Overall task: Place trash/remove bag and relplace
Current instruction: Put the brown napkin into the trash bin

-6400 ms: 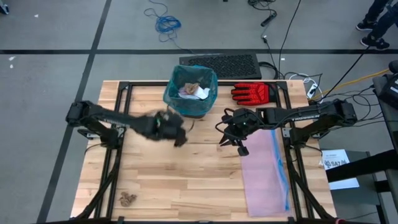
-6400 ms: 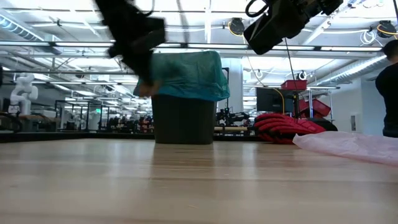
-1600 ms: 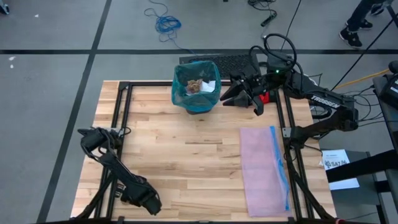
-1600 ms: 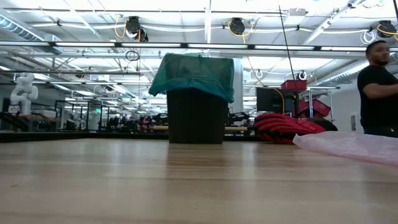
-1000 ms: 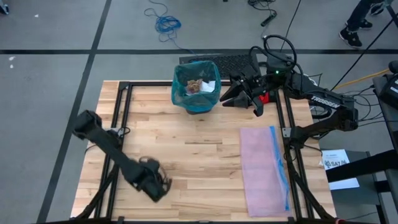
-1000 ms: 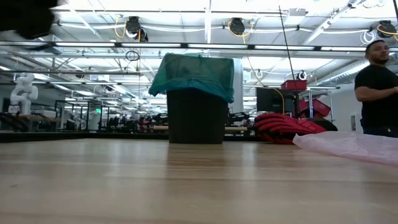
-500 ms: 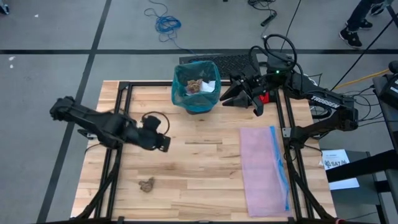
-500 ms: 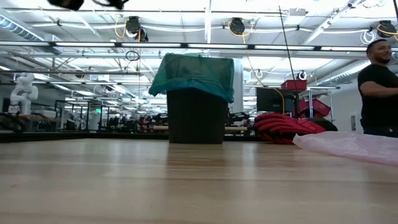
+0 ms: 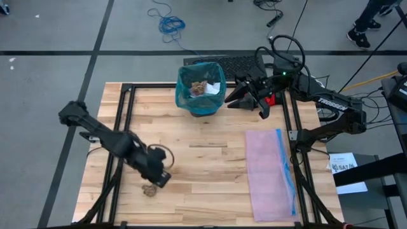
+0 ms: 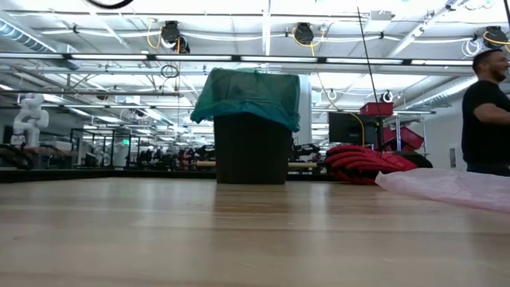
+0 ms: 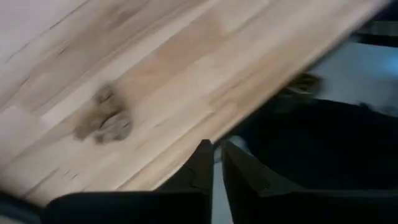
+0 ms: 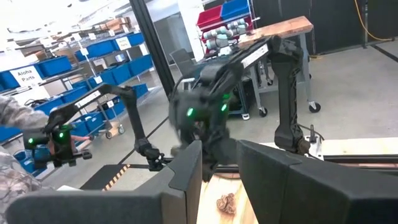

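A brown paper wad [image 9: 150, 189] of trash lies on the wooden table near its front left; the left wrist view shows it too [image 11: 106, 118]. My left gripper [image 9: 163, 180] hovers just beside and above it, pointing steeply down, its fingers [image 11: 202, 168] a narrow gap apart with nothing between. The dark bin, lined with the teal bag [image 9: 201, 95], stands on its base at the far middle [image 10: 251, 147] with trash [image 9: 202, 88] inside. My right gripper [image 9: 247, 100] waits open and level, raised, just right of the bin.
The pale pink bag with a blue strip [image 9: 270, 172] lies flat at the right. A red glove [image 10: 362, 163] lies at the far right, under my right arm. A black keyboard [image 9: 229, 63] sits beyond the bin. A person [image 10: 486, 119] stands past the table's right.
My left gripper rose from the spot near the front edge where the wad lies, swung toward the far edge, then came back beside the wad. The wad stays on the table. My right arm has risen.
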Controlling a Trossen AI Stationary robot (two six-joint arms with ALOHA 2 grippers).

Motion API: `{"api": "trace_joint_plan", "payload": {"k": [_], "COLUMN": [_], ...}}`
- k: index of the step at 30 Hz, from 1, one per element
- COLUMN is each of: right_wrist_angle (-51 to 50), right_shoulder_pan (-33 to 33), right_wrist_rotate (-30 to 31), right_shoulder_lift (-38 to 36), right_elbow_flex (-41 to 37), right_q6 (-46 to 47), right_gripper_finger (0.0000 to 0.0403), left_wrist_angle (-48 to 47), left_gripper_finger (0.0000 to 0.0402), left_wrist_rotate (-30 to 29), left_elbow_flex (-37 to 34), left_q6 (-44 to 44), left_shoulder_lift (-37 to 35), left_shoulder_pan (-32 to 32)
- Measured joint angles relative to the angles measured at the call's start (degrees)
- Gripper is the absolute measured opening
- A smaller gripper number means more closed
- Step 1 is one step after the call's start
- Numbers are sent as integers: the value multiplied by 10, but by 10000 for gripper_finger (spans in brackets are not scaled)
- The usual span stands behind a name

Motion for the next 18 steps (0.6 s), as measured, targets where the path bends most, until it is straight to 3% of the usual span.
{"api": "trace_joint_plan", "payload": {"k": [4, 9, 18], "right_wrist_angle": [1, 3, 8], "right_shoulder_pan": [-2, -2, -2], "right_wrist_rotate": [0, 0, 0], "right_shoulder_lift": [0, 0, 0], "right_elbow_flex": [0, 0, 0], "right_q6": [1, 4, 4], "right_gripper_finger": [93, 93, 93], "left_wrist_angle": [-31, 20, 61], "left_gripper_finger": [72, 112, 125], "left_wrist_rotate": [21, 73, 86], "left_elbow_flex": [0, -23, -78], "left_q6": [-73, -139, -177], "left_shoulder_lift": [55, 113, 180], "left_shoulder_pan": [-27, -57, -67]}}
